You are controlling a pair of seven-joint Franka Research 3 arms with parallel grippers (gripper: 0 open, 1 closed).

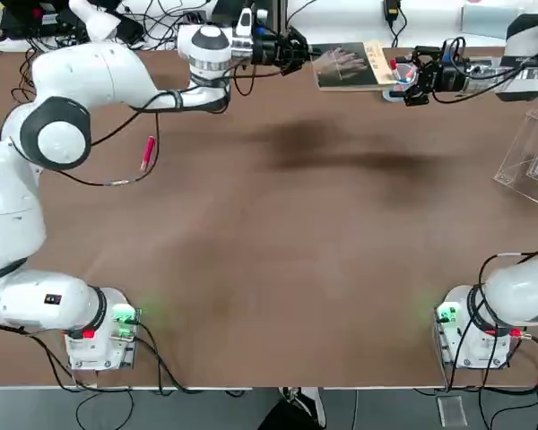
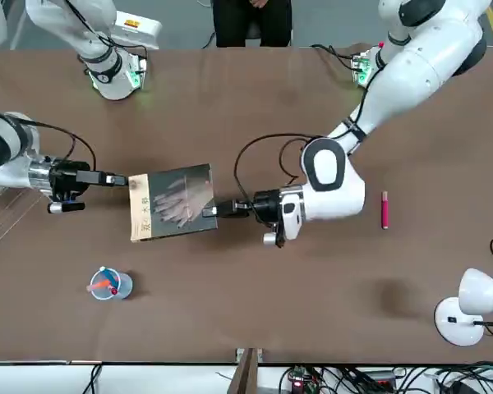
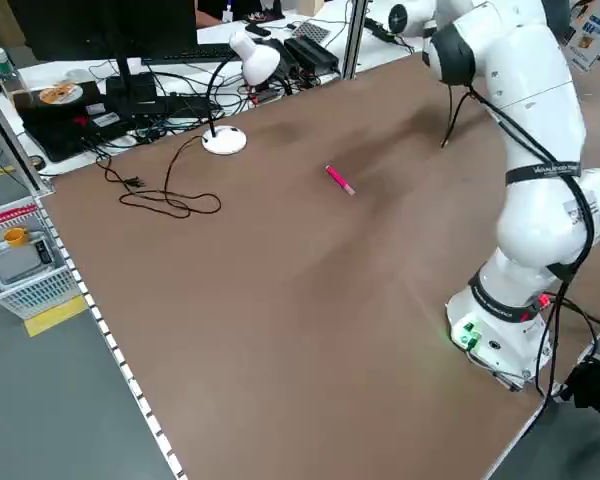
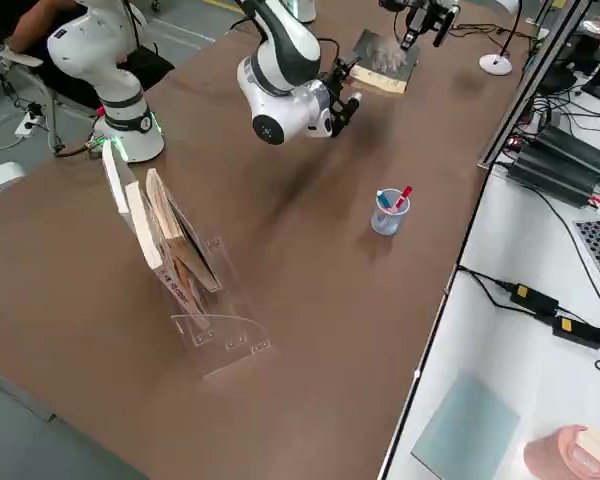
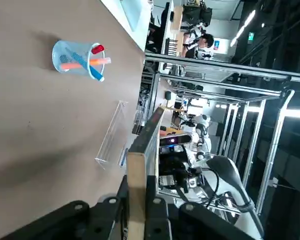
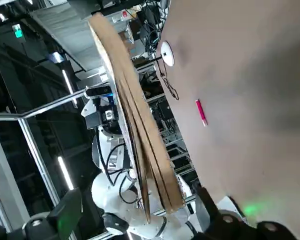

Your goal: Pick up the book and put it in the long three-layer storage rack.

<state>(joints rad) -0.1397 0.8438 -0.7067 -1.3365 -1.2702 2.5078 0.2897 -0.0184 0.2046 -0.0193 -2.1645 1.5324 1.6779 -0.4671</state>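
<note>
The book is held above the table's far side, clamped at one edge by the left gripper, with the right gripper open around the opposite edge. The rack stands well off toward the right arm's side.

Even, bright overhead light falls on the brown table, with no harsh glare. In the top view a soft, dark shadow smear lies across the upper middle, and the surface looks slightly motion-blurred. Both wrist views are dim in the background, with bright ceiling strip lights, and are soft up close. The front and side views are sharp.
</note>
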